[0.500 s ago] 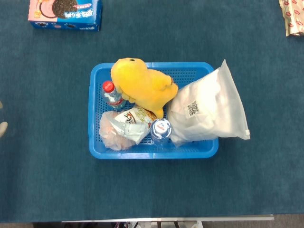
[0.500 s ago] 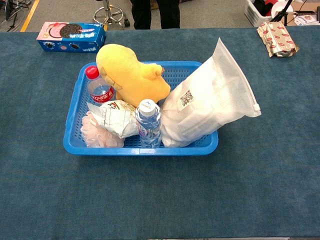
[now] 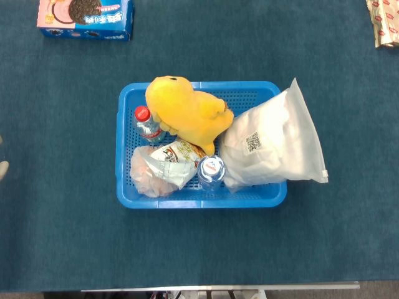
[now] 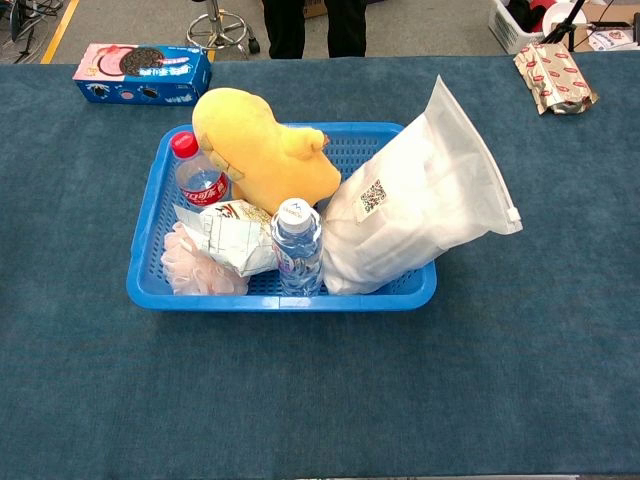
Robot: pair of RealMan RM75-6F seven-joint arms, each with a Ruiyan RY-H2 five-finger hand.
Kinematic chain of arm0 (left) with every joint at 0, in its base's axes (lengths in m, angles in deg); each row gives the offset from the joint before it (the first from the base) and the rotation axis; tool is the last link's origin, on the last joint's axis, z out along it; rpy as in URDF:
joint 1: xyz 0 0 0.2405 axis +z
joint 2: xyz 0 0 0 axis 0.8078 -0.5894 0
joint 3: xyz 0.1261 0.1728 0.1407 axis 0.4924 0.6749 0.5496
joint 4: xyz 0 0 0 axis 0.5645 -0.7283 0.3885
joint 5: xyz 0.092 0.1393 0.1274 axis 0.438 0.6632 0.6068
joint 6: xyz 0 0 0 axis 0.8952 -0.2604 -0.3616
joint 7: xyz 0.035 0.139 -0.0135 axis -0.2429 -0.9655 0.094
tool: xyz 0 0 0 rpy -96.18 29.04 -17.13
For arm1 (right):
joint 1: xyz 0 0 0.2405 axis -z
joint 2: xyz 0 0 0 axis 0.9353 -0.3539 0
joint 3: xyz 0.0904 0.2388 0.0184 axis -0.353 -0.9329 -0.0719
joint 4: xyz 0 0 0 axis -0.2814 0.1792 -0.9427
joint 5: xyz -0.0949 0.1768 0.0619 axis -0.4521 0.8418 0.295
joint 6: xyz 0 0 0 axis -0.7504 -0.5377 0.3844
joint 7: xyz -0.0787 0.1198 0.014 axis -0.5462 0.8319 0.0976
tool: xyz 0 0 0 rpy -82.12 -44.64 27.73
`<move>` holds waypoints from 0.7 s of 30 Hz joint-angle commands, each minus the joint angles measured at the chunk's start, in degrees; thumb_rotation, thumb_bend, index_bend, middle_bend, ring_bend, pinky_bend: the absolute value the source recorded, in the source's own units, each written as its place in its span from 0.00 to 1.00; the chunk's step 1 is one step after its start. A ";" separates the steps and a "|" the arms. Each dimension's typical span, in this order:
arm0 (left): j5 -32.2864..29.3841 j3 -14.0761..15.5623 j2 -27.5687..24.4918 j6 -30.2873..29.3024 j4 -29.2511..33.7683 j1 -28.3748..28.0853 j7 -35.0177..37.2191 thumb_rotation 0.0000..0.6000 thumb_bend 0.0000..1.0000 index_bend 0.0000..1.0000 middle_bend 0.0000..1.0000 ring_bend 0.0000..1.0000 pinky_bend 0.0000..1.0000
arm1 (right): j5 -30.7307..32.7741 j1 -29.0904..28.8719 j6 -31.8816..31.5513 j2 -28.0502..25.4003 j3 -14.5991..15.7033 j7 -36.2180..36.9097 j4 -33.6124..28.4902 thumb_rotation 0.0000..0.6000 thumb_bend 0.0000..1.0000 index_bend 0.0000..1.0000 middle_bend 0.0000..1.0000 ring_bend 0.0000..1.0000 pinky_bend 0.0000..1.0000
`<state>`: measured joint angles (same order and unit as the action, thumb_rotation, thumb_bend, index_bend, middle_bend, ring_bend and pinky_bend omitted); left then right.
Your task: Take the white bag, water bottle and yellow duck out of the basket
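Note:
A blue plastic basket (image 3: 201, 198) (image 4: 280, 298) stands mid-table. The white bag (image 3: 274, 144) (image 4: 415, 205) leans over its right rim, with a QR label facing up. A yellow duck plush (image 3: 187, 112) (image 4: 262, 148) lies across the back left. A water bottle with a blue-and-white cap (image 3: 211, 169) (image 4: 297, 245) stands upright at the front wall. A second bottle with a red cap (image 3: 144, 121) (image 4: 197, 175) is at the left, partly under the duck. Only a pale sliver of my left hand (image 3: 2, 169) shows at the head view's left edge, far from the basket. My right hand is out of sight.
A crumpled snack packet (image 3: 173, 161) (image 4: 232, 235) and a pink mesh sponge (image 3: 144, 177) (image 4: 195, 268) fill the basket's front left. A cookie box (image 3: 86, 17) (image 4: 142, 72) lies at the back left of the table, and a wrapped packet (image 3: 383, 22) (image 4: 555, 75) at the back right.
The sliver of my left hand at the left edge has slipped a little lower and further out of the head view. Nothing in the basket has moved.

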<state>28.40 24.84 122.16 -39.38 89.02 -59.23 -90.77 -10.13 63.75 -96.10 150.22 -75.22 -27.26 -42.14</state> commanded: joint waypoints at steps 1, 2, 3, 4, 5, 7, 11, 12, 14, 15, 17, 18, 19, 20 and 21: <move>0.02 0.16 0.07 -0.09 -0.14 0.16 0.02 1.00 0.17 0.47 0.34 0.25 0.46 | -0.82 -0.73 0.51 -0.31 -0.01 -0.03 -0.13 1.00 0.00 0.40 0.29 0.15 0.24; 0.13 0.26 0.10 -0.16 -0.19 0.23 0.02 1.00 0.17 0.47 0.34 0.25 0.46 | -1.30 -1.03 0.76 -0.46 0.06 -0.09 -0.20 1.00 0.00 0.40 0.29 0.15 0.24; 0.37 0.41 0.08 -0.28 -0.25 0.32 0.02 1.00 0.17 0.47 0.34 0.25 0.46 | -2.06 -1.52 1.15 -0.80 0.17 -0.25 -0.29 1.00 0.00 0.40 0.29 0.15 0.24; 0.52 0.49 0.06 -0.39 -0.34 0.38 -0.02 1.00 0.17 0.47 0.34 0.25 0.46 | -2.86 -1.93 1.37 -1.10 0.29 -0.34 -0.27 1.00 0.00 0.40 0.29 0.15 0.24; 0.58 0.52 0.07 -0.47 -0.42 0.43 -0.04 1.00 0.17 0.47 0.34 0.25 0.46 | -3.83 -2.33 1.46 -1.36 0.41 -0.44 -0.22 1.00 0.00 0.40 0.29 0.15 0.24; 0.63 0.67 0.05 -0.32 -0.44 0.46 0.03 1.00 0.17 0.47 0.34 0.25 0.46 | -6.55 -3.45 1.43 -2.03 0.58 -0.40 -0.17 1.00 0.00 0.40 0.29 0.15 0.24; 0.92 0.92 -0.14 -0.23 -0.22 0.51 -0.23 1.00 0.17 0.47 0.34 0.25 0.46 | -12.64 -6.45 0.44 -3.10 -0.06 0.72 -0.06 1.00 0.00 0.39 0.29 0.15 0.24; 0.92 0.88 -0.15 -0.31 -0.16 0.53 -0.23 1.00 0.17 0.47 0.34 0.25 0.46 | -13.86 -7.23 0.20 -3.27 -0.38 0.82 0.08 1.00 0.00 0.37 0.29 0.15 0.24; 0.82 0.82 -0.08 -0.42 -0.20 0.62 -0.10 1.00 0.17 0.47 0.34 0.25 0.46 | -16.27 -8.84 -0.17 -3.57 -0.94 0.90 0.32 1.00 0.00 0.35 0.28 0.15 0.24; 0.75 0.81 -0.03 -0.38 -0.28 0.62 -0.07 1.00 0.17 0.47 0.34 0.25 0.46 | -17.08 -9.50 -0.20 -3.65 -1.17 0.90 0.40 1.00 0.00 0.34 0.27 0.15 0.24; 0.57 0.85 0.08 -0.18 -0.51 0.63 -0.08 1.00 0.17 0.47 0.34 0.25 0.46 | -18.77 -11.12 -0.12 -3.69 -1.76 0.77 0.85 1.00 0.00 0.31 0.26 0.14 0.24; 0.52 0.86 0.12 -0.12 -0.57 0.64 -0.06 1.00 0.17 0.47 0.34 0.25 0.46 | -19.48 -11.79 0.11 -3.69 -1.86 0.67 1.02 1.00 0.00 0.29 0.25 0.14 0.23; 0.47 0.86 0.16 -0.09 -0.61 0.65 -0.05 1.00 0.17 0.47 0.34 0.25 0.46 | -20.19 -12.54 0.49 -3.69 -1.96 0.46 1.26 1.00 0.00 0.28 0.24 0.13 0.22; 0.47 0.87 0.22 -0.08 -0.64 0.66 -0.05 1.00 0.17 0.47 0.34 0.25 0.46 | -21.11 -13.55 1.13 -3.63 -2.03 0.09 1.62 1.00 0.00 0.26 0.23 0.12 0.21; 0.49 0.87 0.27 -0.09 -0.65 0.66 -0.07 1.00 0.17 0.47 0.34 0.25 0.46 | -21.82 -14.30 1.65 -3.55 -2.04 -0.34 1.93 1.00 0.00 0.25 0.22 0.11 0.20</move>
<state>28.88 25.70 122.43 -39.46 88.37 -58.58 -90.83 -30.89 50.53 -95.22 146.69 -76.97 -27.05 -40.80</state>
